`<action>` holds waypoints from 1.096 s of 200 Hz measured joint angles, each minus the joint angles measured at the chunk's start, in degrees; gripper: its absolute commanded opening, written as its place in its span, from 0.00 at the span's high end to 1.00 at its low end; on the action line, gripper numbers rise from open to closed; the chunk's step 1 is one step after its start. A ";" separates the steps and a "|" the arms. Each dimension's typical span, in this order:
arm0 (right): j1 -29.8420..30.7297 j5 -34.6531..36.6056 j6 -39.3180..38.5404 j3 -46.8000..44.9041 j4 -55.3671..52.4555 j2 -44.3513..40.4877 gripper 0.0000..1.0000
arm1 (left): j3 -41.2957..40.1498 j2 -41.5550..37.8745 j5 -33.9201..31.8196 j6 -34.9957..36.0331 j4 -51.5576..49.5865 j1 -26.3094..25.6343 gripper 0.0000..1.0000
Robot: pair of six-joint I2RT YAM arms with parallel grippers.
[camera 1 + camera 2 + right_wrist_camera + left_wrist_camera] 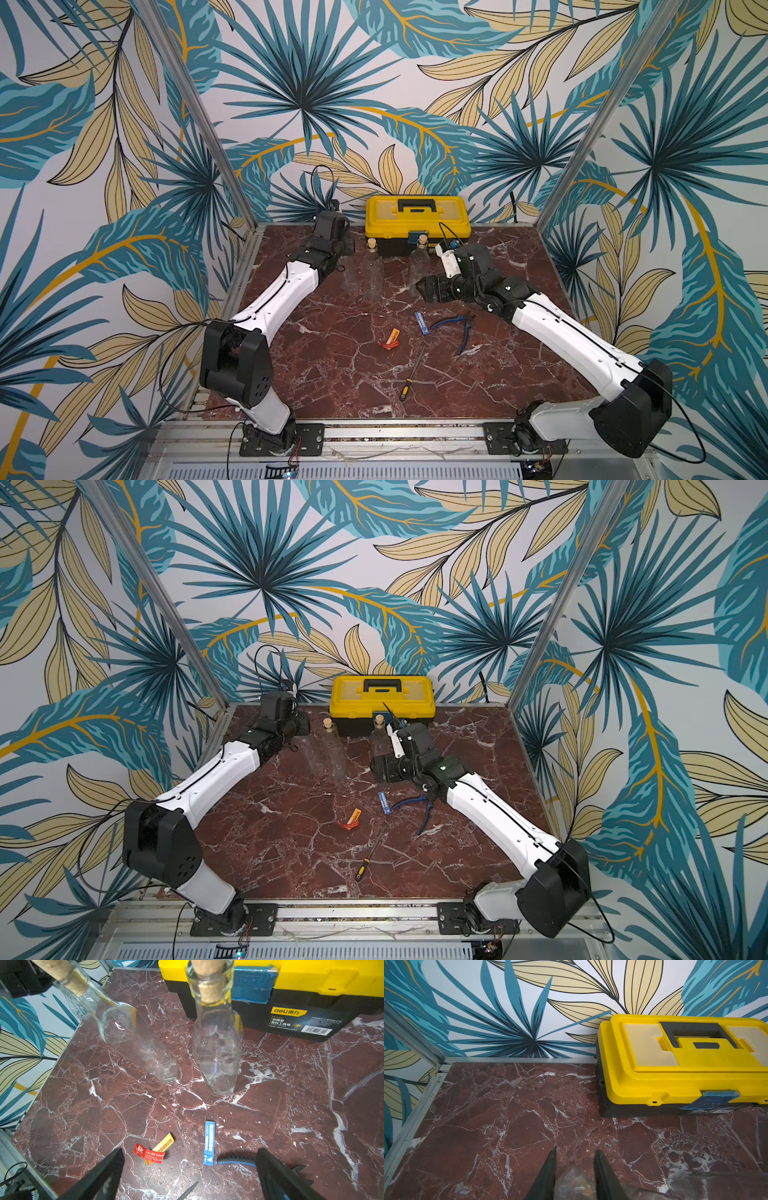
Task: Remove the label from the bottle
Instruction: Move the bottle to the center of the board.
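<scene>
Left gripper (576, 1150): fingers drawn in tight on a clear crinkled piece (572, 1182). What that piece is cannot be told. In both top views the gripper sits left of centre, near the back.
Right gripper (191, 1150): released, jaws spread wide with nothing between them. It sits low over the table (332, 374), right of centre in both top views.
Picture-left bottle (372, 270): clear glass with a cork stopper, upright, glass bare. It stands just in front of the toolbox (417, 220), at its left corner.
Picture-right bottle (419, 266): the same kind, upright and bare, in front of the toolbox latch. The right gripper is close by its base; the right wrist view shows a gap between them.
Labels: 3 loose strips lie flat on the table at the centre of both top views, apart from the 2 bottles. A red label (148, 1154) lies across a yellow label (166, 1142), and a blue label (208, 1142) is near them.
Pliers (453, 324): blue handles, just right of the blue label.
Yellow-handled tool (409, 380): thin shaft, below the labels in the frame.
</scene>
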 measured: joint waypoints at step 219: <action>0.00 0.22 -0.57 0.72 0.00 0.55 0.00 | 0.94 1.49 2.43 0.37 3.39 -0.28 0.49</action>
